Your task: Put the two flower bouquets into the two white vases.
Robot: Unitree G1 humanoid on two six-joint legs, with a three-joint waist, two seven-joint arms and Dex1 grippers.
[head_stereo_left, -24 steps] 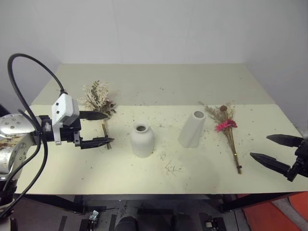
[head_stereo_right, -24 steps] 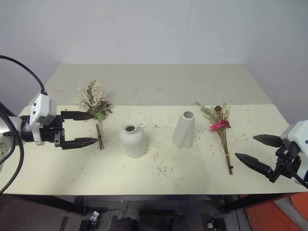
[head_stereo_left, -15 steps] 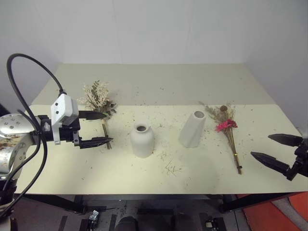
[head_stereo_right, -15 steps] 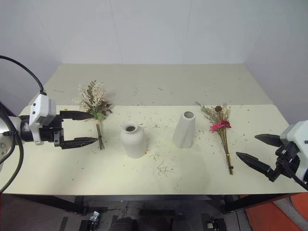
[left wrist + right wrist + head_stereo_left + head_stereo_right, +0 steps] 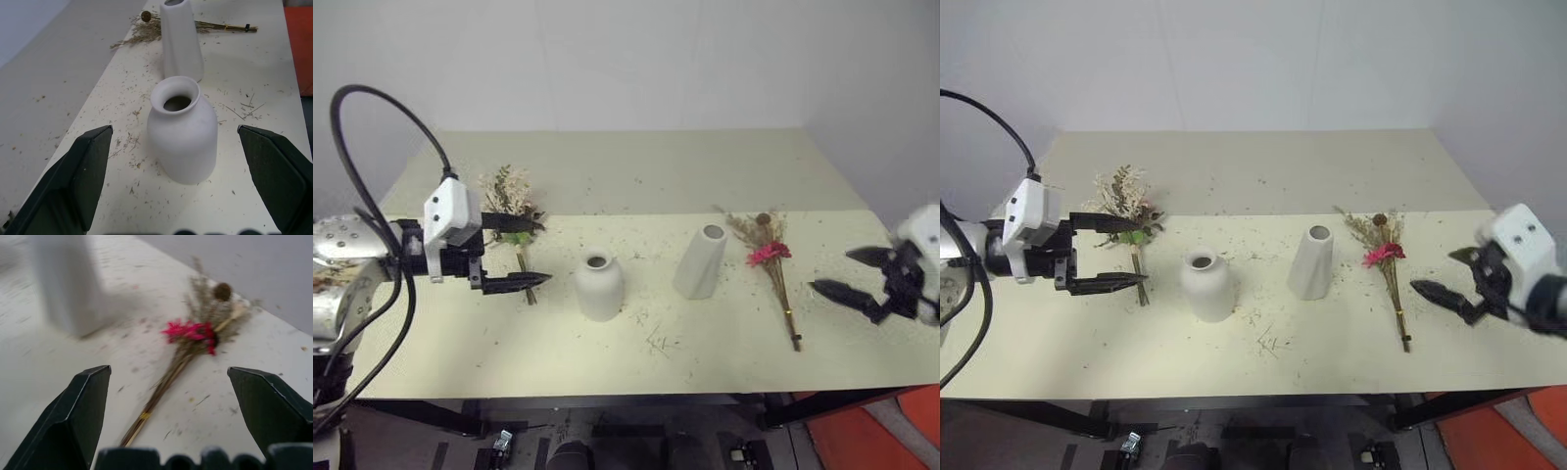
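Two white vases are seen standing upright near the middle of a pale table (image 5: pixel 636 186) strewn with dried plant scraps. The short, round-bellied vase (image 5: pixel 599 285) is placed at centre left of the head view; the taller tapered vase (image 5: pixel 701 260) is set just to its right and slightly higher in the frame, apart from it.

At left of the frame, the pale bouquet (image 5: pixel 512 209) of cream filler and green leaves is laid flat on the table, its stems pointing toward the lower edge. The left gripper (image 5: pixel 513 252) is held with its black fingers spread wide, one finger drawn across the bunch's head and the other across the lower stems; whether the bouquet is touched cannot be told. In the left wrist view, the round vase (image 5: pixel 182 127) is framed between the parted fingers, with the tapered vase (image 5: pixel 181 40) behind it.

At right of the frame, the pink-red bouquet (image 5: pixel 771 255) with its brown seed head is laid flat beside the tapered vase, stems trailing toward the lower right. The right gripper (image 5: pixel 852 275) is held open near the right edge, apart from the stems. In the right wrist view, that bouquet (image 5: pixel 191 331) is seen between the spread fingers.
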